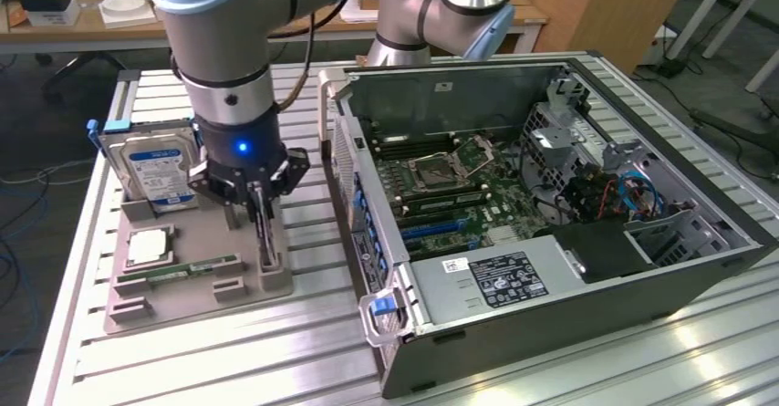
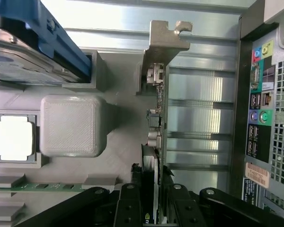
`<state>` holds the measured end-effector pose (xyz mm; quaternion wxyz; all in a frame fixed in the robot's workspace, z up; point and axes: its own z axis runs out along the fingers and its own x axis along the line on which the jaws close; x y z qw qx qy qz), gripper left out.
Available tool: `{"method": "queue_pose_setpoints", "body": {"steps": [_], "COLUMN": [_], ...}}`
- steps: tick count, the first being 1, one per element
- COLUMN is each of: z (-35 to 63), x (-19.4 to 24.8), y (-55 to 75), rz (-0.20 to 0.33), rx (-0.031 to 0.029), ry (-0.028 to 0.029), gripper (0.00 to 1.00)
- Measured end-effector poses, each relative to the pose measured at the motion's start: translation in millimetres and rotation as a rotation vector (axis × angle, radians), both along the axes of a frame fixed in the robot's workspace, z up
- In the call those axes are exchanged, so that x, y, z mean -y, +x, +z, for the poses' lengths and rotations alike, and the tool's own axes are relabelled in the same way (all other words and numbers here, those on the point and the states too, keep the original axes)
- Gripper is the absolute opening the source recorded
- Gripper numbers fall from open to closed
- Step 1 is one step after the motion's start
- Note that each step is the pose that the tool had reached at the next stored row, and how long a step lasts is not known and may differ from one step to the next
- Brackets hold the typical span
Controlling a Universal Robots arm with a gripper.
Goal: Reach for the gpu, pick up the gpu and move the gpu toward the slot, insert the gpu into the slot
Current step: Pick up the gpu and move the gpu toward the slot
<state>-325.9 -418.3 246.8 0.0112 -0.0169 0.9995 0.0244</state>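
The claw point(image 1: 261, 207) is down over the gpu point(image 1: 265, 246) and pinches it: in the wrist view a finger point(image 2: 128, 208) lies against each face of the card point(image 2: 157, 118), near its end away from the bracket point(image 2: 166, 42). The gpu stands on edge in a groove of the grey tray point(image 1: 195, 310), along the tray's edge that faces the case point(image 1: 585, 324). Its silvery bracket is at the end toward the exterior view's top.

On the same tray the drive point(image 1: 152, 169) stands upright at the corner toward the exterior view's upper left. The chip point(image 1: 146, 246) lies flat near the tray's edge away from the case. The memory stick point(image 1: 177, 269) lies just beside the chip, toward the tray's near end.

The tray rests on the slatted table point(image 1: 244, 360), just beside the open case. Inside the case the board point(image 1: 462, 187) lies bare, with blue slots point(image 1: 429, 231) near the wall that faces the tray. The wrist view catches the case's rear ports point(image 2: 258, 109).
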Motion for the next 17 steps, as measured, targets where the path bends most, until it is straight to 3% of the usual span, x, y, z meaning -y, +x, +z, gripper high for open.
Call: {"method": "queue_pose_setpoints", "body": {"steps": [17], "z": [77.4], "x": [0.0], "y": [0.0], "rz": [0.000], "rx": [0.0000], "ry": [0.0000], "gripper": [0.26]}}
